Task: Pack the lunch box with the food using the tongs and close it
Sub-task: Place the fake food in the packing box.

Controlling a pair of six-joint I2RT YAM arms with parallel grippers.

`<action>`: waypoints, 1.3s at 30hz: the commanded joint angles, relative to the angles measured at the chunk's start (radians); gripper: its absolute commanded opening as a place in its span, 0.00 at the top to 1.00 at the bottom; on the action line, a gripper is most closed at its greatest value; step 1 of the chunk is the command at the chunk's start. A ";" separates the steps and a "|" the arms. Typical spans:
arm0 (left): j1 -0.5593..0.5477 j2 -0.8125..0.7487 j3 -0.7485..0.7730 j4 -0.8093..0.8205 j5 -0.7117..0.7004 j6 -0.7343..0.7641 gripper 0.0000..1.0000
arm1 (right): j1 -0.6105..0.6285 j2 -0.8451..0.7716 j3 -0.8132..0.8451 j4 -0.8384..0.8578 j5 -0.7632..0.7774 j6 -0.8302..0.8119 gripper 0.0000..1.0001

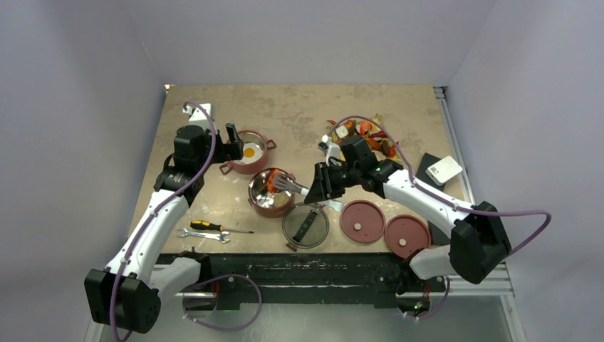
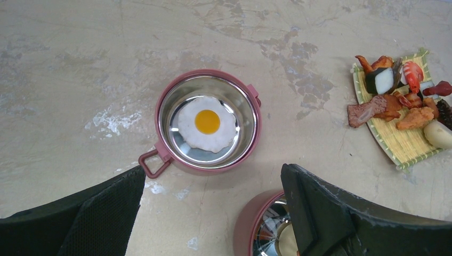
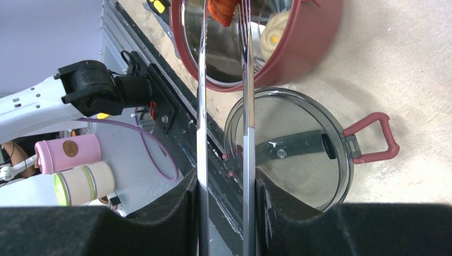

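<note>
Right gripper (image 1: 320, 184) clamps the tongs (image 3: 248, 106) — orange chunk (image 3: 223, 9) pinched over the centre bowl (image 1: 258, 203); left gripper (image 1: 231, 140) gapes above the egg bowl (image 2: 255, 114).

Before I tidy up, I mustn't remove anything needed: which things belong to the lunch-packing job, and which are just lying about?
Job: tongs, bowl with fried egg, second bowl, food pile, red disc lids, clear top lid.
Lying about: screwdriver, wrench.

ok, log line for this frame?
step: packing | right gripper: shut on tongs | tongs: orange piece between tips, over near bowl | left gripper: open, empty, by egg bowl | lids: off
</note>
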State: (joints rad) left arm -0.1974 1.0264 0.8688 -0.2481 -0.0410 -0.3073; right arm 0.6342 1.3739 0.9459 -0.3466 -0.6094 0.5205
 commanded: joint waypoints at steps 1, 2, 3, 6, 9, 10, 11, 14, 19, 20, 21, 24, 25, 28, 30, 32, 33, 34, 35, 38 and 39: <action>0.006 -0.017 -0.003 0.043 -0.004 -0.015 0.01 | 0.007 0.003 0.068 0.028 0.003 -0.026 0.74; 0.006 -0.017 -0.003 0.043 -0.005 -0.015 0.01 | 0.007 0.005 0.070 0.028 0.001 -0.029 0.71; 0.006 -0.016 -0.002 0.042 -0.004 -0.015 0.01 | 0.007 0.007 0.072 0.029 0.000 -0.030 0.69; 0.006 -0.015 -0.003 0.042 -0.003 -0.015 0.01 | 0.007 0.013 0.074 0.030 -0.008 -0.032 0.65; 0.006 -0.015 -0.003 0.042 -0.003 -0.016 0.01 | 0.008 0.019 0.079 0.031 -0.015 -0.036 0.63; 0.006 -0.015 -0.004 0.042 -0.001 -0.015 0.01 | 0.008 0.020 0.079 0.029 -0.016 -0.037 0.62; 0.006 -0.015 -0.004 0.042 -0.001 -0.015 0.01 | 0.008 0.021 0.080 0.029 -0.016 -0.039 0.61; 0.006 -0.015 -0.003 0.043 -0.001 -0.015 0.01 | 0.008 0.023 0.082 0.027 -0.018 -0.042 0.57; 0.006 -0.014 -0.003 0.043 0.000 -0.016 0.01 | 0.009 0.027 0.082 0.025 -0.021 -0.045 0.56; 0.006 -0.015 -0.003 0.042 0.000 -0.017 0.01 | 0.009 0.026 0.082 0.026 -0.021 -0.045 0.57; 0.006 -0.014 -0.003 0.044 0.000 -0.016 0.01 | 0.009 0.025 0.083 0.027 -0.021 -0.045 0.58; 0.006 -0.015 -0.003 0.043 -0.002 -0.016 0.01 | 0.008 0.018 0.094 0.027 -0.009 -0.043 0.59; 0.006 -0.016 -0.002 0.043 -0.004 -0.015 0.01 | 0.008 0.013 0.101 0.023 -0.002 -0.043 0.60; 0.006 -0.028 -0.005 0.042 -0.022 -0.014 0.01 | 0.007 -0.014 0.125 -0.001 0.005 -0.019 0.61; 0.006 -0.038 -0.007 0.044 -0.032 -0.014 0.01 | 0.003 -0.041 0.144 -0.010 0.054 0.007 0.61; 0.006 -0.041 -0.008 0.045 -0.034 -0.013 0.01 | -0.019 -0.065 0.155 -0.027 0.075 0.019 0.62; 0.006 -0.041 -0.008 0.045 -0.035 -0.013 0.01 | -0.039 -0.074 0.155 -0.033 0.076 0.023 0.62; 0.006 -0.040 -0.008 0.046 -0.032 -0.015 0.01 | -0.064 -0.085 0.150 -0.040 0.074 0.025 0.62; 0.006 -0.040 -0.008 0.046 -0.030 -0.015 0.01 | -0.097 -0.096 0.142 -0.046 0.070 0.024 0.63; 0.006 -0.040 -0.009 0.046 -0.027 -0.015 0.01 | -0.218 -0.134 0.097 -0.054 0.068 0.016 0.63; 0.006 -0.040 -0.009 0.047 -0.026 -0.015 0.01 | -0.246 -0.142 0.081 -0.059 0.070 0.013 0.62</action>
State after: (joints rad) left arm -0.1974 1.0035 0.8684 -0.2474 -0.0601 -0.3138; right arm 0.4984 1.2819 1.0466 -0.3977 -0.5659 0.5301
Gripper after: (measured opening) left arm 0.993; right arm 0.380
